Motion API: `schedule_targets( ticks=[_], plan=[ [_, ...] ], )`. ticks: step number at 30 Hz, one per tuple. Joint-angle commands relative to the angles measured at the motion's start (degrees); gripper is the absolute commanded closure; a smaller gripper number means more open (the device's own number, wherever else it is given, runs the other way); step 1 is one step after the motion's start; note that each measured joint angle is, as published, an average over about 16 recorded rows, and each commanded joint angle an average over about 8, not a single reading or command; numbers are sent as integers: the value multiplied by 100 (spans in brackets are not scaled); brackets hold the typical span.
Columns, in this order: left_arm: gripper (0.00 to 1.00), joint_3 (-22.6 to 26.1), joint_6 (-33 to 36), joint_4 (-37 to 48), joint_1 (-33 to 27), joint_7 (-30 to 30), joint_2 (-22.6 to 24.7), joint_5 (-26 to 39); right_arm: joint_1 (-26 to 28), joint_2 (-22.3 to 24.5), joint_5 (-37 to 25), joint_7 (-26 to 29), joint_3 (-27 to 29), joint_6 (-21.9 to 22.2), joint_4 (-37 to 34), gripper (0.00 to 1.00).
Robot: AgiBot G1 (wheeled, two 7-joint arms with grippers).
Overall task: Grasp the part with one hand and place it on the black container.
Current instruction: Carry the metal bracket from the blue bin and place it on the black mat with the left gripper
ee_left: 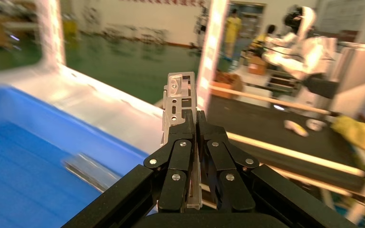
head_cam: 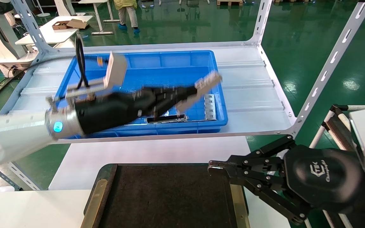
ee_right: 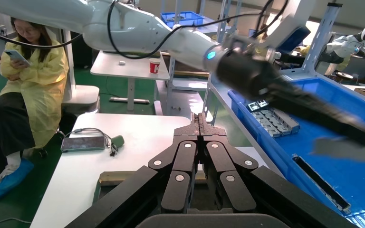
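One slim silver-grey stamped metal part [ee_left: 180, 102] is sitting pinched in the left hand [head_cam: 198, 90] above the deep blue plastic bin [head_cam: 169, 60], blurred. The right hand [head_cam: 215, 167], fingers together and gripping nothing, is hovering beside one flat black felt container [head_cam: 169, 196], which is partly cropped.

The only readable marking sits on the black housing of the right gripper [head_cam: 215, 168], near and to the right in the head view: a white embossed logo whose large letters look like "TEK", with a smaller slanted word beneath that is too small to make out. Nothing else carries legible text.
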Motion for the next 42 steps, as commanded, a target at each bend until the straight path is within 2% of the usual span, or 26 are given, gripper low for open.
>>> schedule_targets(
  ticks=[1, 8, 14, 20, 30, 35, 42],
  plan=[
    [100, 21, 250, -99, 152, -44, -114, -11, 0, 0, 0, 0, -1, 0, 0, 100],
    [100, 82, 265, -1057, 1023, -365, -624, -62, 1, 1, 2, -2, -3, 1, 0, 100],
    [100, 102, -313, -2208, 1853, -687, -1088, -105, 1, 2, 4, -3, -5, 2, 0, 100],
    [100, 75, -1556, -3255, 2786, -1014, -1347, -173, 2, 3, 5, -4, -7, 3, 0, 100],
    [100, 59, -4038, -4720, 4312, -1343, -1333, -225, 2, 4, 7, -5, -11, 5, 0, 100],
    [100, 85, -5199, -5097, 4766, -1405, -1092, -153, 3, 5, 9, -6, -13, 5, 0, 100],
    [100, 209, -6447, -5049, 4937, -1537, -479, -95, 3, 6, 10, -7, -15, 6, 0, 100]
  ],
)
